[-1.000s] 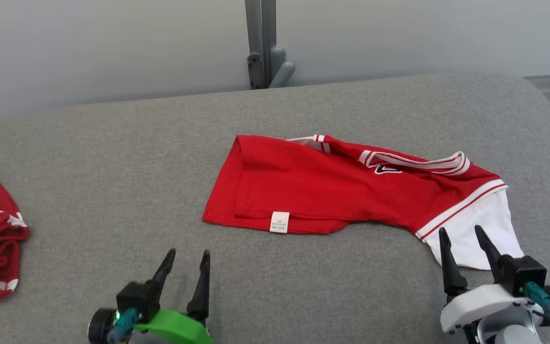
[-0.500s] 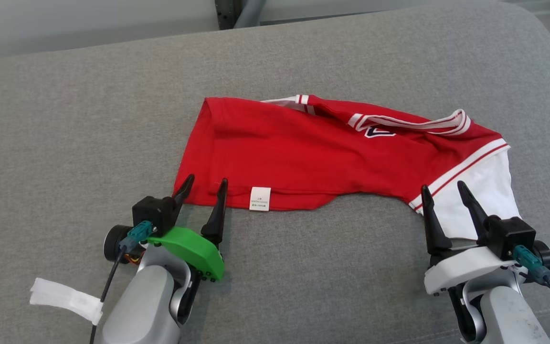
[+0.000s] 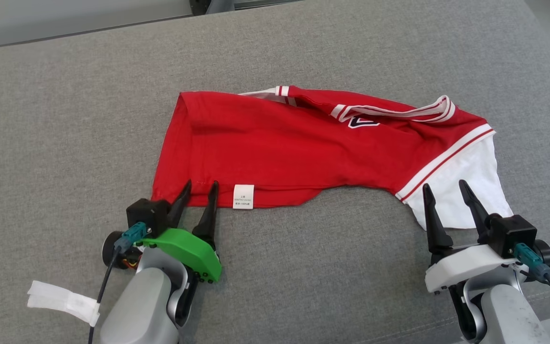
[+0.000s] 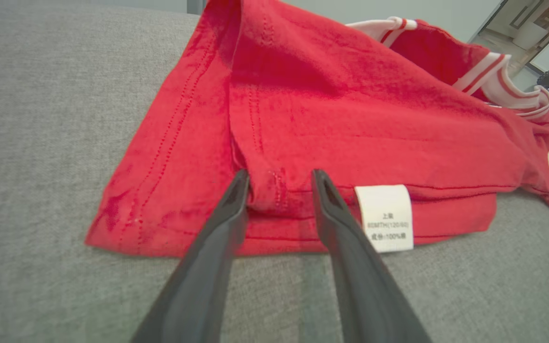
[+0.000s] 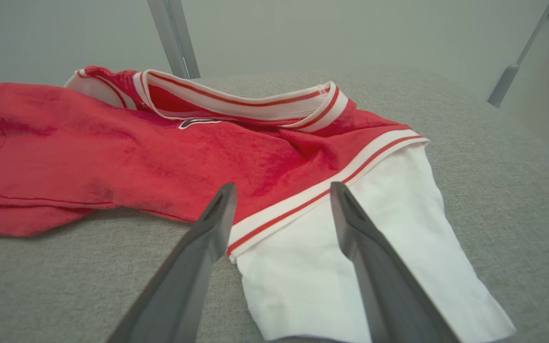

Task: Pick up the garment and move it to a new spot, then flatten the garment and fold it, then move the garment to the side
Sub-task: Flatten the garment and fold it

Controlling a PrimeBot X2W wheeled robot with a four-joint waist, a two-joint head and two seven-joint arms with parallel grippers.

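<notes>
Lying half-folded on the grey cushion [image 3: 65, 143], the red shirt [image 3: 303, 148] is running 9-to-3 | left gripper [image 3: 202, 184] is straddling its near hem corner, shirt at 12, fingers spread, nothing pinched | right gripper [image 3: 445, 185] is hovering spread over the white sleeve [image 3: 461, 167] at 12 | each arm is sitting nearest its own end

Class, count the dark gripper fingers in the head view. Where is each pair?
4. Two belong to the left gripper, at the red garment near-left hem beside its white label; two belong to the right gripper, at the white sleeve.
</notes>
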